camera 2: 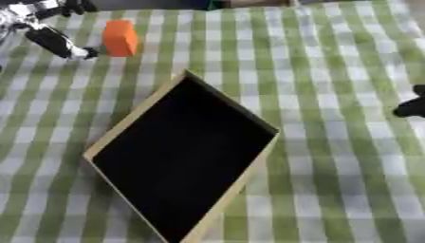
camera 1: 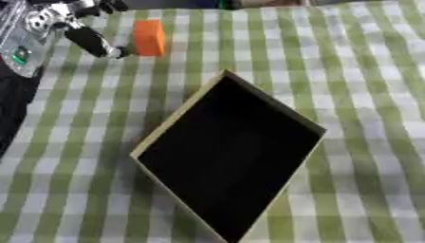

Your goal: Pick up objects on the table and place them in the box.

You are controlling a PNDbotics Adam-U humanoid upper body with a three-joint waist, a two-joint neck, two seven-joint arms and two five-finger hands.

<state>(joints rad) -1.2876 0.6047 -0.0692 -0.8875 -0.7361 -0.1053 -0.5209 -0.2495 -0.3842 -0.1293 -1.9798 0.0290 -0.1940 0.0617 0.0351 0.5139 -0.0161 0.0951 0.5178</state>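
Observation:
An orange block (camera 1: 149, 38) stands on the green-and-white checked tablecloth near the far left. My left hand (camera 1: 87, 40) comes in from the upper left corner, one straight finger reaching to just left of the block, its tip close to the block's lower left side. The hand looks open and holds nothing. A shallow box (camera 1: 179, 121) with a black inside and a pale rim lies turned like a diamond in the middle of the table, with nothing showing inside it. At the right edge of the right eye view a black part of my right hand (camera 2: 411, 107) shows; how it stands is hidden.
The checked tablecloth (camera 1: 365, 71) covers the whole table. Some dark and green things (camera 2: 217, 4) lie along the far edge.

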